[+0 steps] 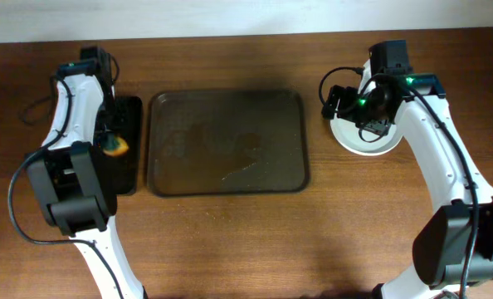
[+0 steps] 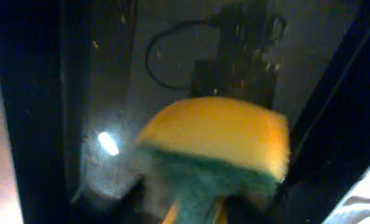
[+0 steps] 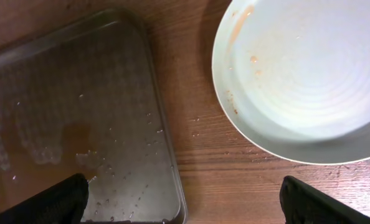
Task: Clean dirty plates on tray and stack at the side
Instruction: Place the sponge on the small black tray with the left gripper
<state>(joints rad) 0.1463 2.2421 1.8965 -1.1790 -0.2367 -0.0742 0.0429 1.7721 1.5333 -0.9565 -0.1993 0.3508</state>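
Right hand gapes wide by the smeared plate; left hand grips the sponge. Wipe that orange rim streak before stacking.

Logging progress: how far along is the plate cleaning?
Done: the tray holds no plates, only wet streaks. One plate sits on the table right of it, faint orange smears at its rim. In hand: the open right claw hovers by that plate; the left claw is over the black bin with the sponge. Left: possibly wiping those smears.
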